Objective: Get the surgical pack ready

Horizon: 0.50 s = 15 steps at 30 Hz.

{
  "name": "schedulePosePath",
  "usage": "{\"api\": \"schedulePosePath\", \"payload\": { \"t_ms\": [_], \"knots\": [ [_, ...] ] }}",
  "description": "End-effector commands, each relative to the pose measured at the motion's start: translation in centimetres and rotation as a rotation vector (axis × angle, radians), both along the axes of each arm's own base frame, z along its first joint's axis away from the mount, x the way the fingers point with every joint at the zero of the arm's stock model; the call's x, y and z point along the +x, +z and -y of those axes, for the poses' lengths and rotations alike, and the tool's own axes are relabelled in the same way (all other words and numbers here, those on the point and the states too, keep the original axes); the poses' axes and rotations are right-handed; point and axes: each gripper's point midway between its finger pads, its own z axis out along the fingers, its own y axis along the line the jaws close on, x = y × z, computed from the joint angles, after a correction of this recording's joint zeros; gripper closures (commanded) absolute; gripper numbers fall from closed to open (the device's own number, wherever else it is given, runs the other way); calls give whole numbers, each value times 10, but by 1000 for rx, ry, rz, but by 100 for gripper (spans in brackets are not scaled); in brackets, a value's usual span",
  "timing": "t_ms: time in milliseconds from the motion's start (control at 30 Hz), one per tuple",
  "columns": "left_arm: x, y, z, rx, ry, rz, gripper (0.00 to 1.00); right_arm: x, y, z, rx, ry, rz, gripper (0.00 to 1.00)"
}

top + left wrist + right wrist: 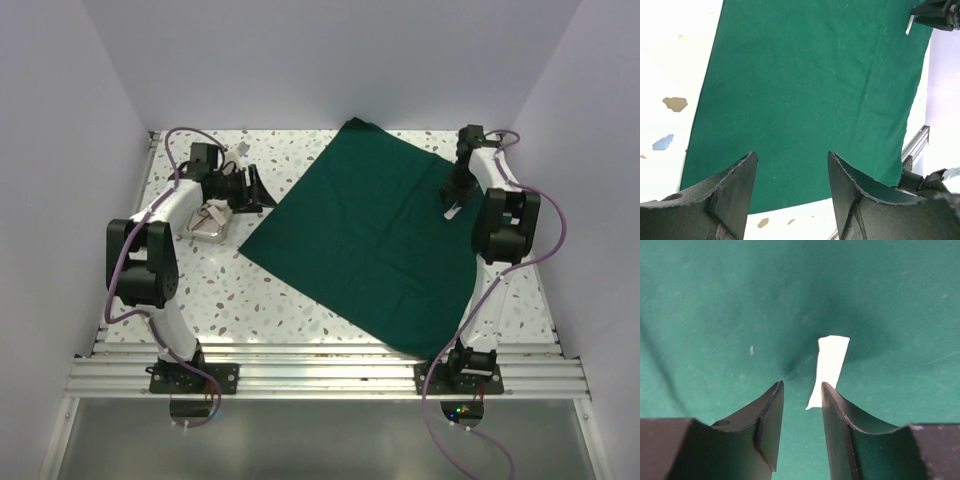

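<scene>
Shows drape (370, 235) spread flat on counter (250, 290), centre to right, one corner at the far edge, another by the right arm's base; finds left end effector (262, 195) partly open near the drape's left edge, gripping nothing, tray (208, 222) just beside; finds right end effector (801, 385) over the drape's right part, jaws partly apart, white strip (830, 367) by one fingertip, not pinched; cannot tell whether touching.

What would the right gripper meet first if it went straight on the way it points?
The right gripper would likely meet the white strip at its fingertips first, then the surgical pack spread beneath; depth is unclear.
</scene>
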Motion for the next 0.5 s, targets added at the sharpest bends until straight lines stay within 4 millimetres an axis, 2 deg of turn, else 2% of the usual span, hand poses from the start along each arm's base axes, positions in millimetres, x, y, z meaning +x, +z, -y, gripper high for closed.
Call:
{"api": "schedulePosePath", "payload": {
  "t_ms": [0,233,467],
  "knots": [
    [10,10,3,-29,-12,46,38,-1,12,11,-72,-46,-23,60],
    [13,6,5,-36,-18,33,38,-2,2,9,-70,-40,-50,59],
    [14,7,5,-37,-20,37,38,0,-11,3,-87,-22,-83,67]
  ]
}}
